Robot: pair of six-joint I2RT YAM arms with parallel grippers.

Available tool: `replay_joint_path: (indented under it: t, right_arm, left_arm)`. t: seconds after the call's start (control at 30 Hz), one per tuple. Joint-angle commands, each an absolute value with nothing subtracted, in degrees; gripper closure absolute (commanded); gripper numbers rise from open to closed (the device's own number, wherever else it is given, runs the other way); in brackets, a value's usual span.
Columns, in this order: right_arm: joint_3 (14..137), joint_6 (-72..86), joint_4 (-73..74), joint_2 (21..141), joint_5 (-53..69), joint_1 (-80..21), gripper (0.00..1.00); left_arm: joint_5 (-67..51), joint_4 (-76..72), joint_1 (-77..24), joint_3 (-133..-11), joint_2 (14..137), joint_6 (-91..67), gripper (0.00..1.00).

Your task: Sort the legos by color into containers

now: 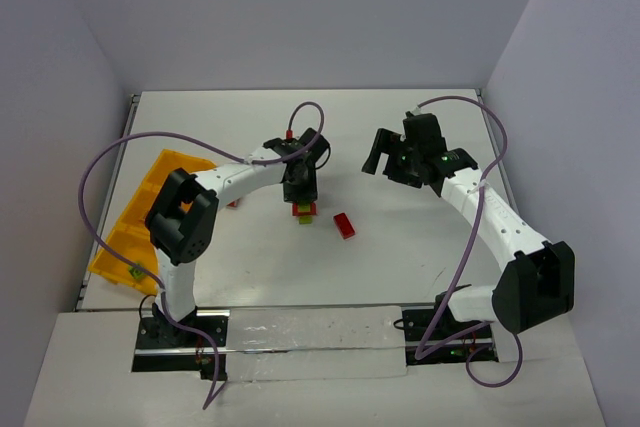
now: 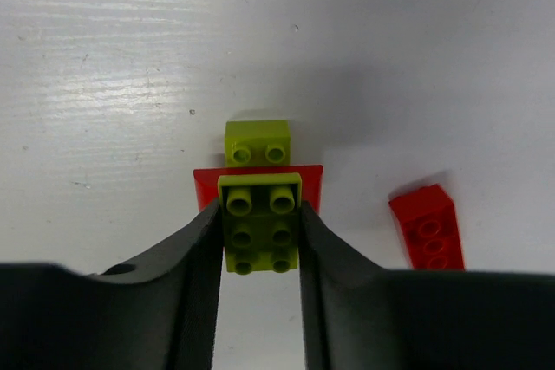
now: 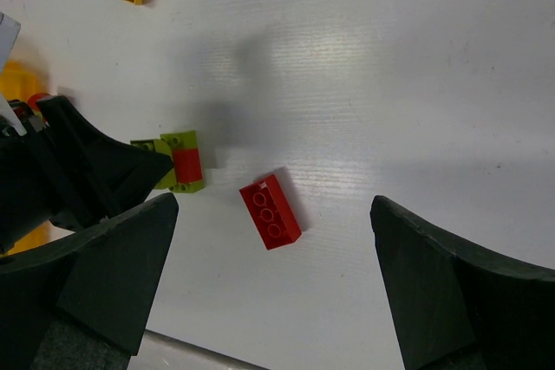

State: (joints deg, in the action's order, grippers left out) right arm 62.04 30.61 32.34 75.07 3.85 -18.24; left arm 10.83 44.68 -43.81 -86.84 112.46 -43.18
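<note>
The orange-yellow tray (image 1: 128,232) lies at the left edge of the worktop (image 1: 400,277), with a green brick inside it. At centre the left hand (image 1: 300,190) is clamped on a lime green brick (image 2: 260,231) topping a red-and-green clump (image 2: 205,185) that rests on the worktop; a loose red brick (image 1: 344,225) lies just to its right. Farther right, the right hand (image 1: 385,159) hangs spread wide, holding nothing.

A white table (image 1: 400,267) stands between plain grey walls (image 1: 300,17).
</note>
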Motion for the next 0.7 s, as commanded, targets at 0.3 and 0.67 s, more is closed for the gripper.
replay_joint_path:
  t: [0.3, 0.67]
  right_arm:
    - [62.61, 23.58, 26.19, 71.78, 15.84, -19.20, 0.05]
    - [52.17, 2.29, 9.84, 60.12, 20.26, -29.53, 0.13]
  left_arm:
    - [-15.59, 44.16, -35.92, -92.68, 104.56, -33.36, 1.00]
    - [-39.46, 50.67, -33.31, -97.91, 105.77, -20.73, 1.00]
